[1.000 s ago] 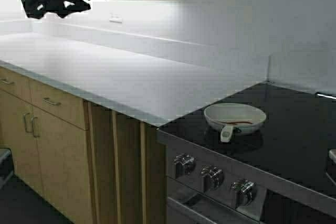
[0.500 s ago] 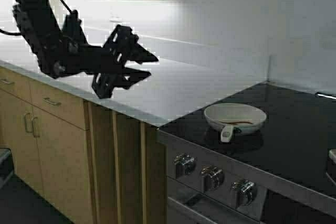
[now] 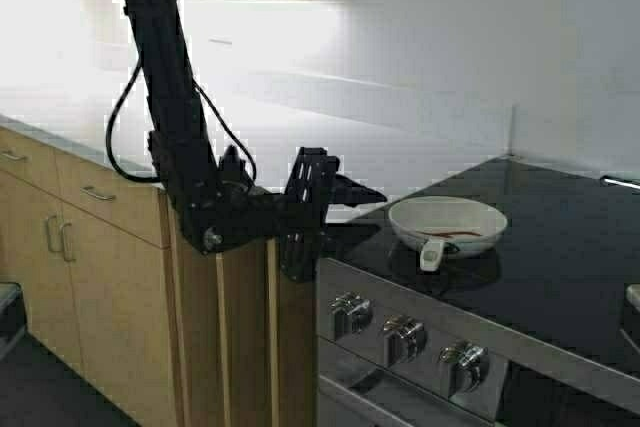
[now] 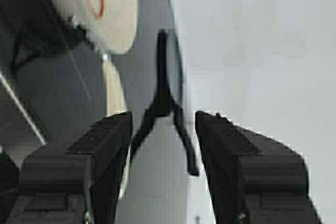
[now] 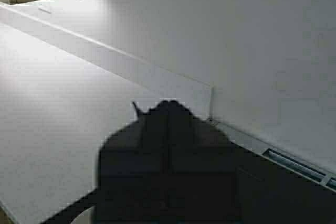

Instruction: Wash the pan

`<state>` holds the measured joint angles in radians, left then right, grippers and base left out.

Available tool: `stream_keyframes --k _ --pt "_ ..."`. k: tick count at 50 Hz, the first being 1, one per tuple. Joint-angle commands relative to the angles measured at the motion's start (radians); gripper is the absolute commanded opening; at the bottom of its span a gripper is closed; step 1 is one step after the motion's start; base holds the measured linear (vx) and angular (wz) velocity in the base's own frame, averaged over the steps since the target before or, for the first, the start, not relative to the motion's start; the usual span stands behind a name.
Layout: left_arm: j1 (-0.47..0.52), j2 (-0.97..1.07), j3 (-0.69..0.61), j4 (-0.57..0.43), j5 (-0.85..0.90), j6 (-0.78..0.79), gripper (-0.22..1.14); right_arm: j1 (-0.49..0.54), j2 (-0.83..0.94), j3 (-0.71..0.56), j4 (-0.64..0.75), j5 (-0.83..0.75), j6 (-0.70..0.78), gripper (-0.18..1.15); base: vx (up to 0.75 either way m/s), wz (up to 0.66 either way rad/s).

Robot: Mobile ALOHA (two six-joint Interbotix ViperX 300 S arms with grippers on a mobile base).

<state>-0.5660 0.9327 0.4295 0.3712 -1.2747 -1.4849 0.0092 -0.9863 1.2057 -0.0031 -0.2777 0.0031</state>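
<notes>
Here the left hand point(image 3: 355, 209), fingers apart, hovers at the stove edge; the pan point(image 3: 447, 223) sits at its 3 o'clock, stubby handle point(image 3: 432, 254) pointing toward 6

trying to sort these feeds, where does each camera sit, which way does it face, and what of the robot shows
High view: on the robot's frame, above and behind, looking forward and down at the stove and counter; shows the left arm with the left gripper open beside the pan.
Left wrist view: on the left wrist, looking past its own fingers at the pan.
Right wrist view: on the right wrist, facing counter and wall; shows the right gripper, shut.
Shared: high and left wrist views both show the pan.
</notes>
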Motion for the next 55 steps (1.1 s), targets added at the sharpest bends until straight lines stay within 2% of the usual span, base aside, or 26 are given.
stream_keyframes --k 1,13,55 --pt "-0.017 0.020 -0.071 -0.006 -0.011 -0.034 0.80 0.002 0.005 -0.011 -0.002 -0.005 0.002 0.05 0.00 0.00" --pt "-0.041 0.071 -0.132 -0.043 0.009 -0.080 0.80 0.002 0.005 -0.011 -0.002 -0.005 0.003 0.05 0.00 0.00" --pt "-0.081 0.167 -0.367 -0.044 0.109 -0.156 0.87 0.002 0.005 -0.011 -0.002 -0.005 0.006 0.05 0.00 0.00"
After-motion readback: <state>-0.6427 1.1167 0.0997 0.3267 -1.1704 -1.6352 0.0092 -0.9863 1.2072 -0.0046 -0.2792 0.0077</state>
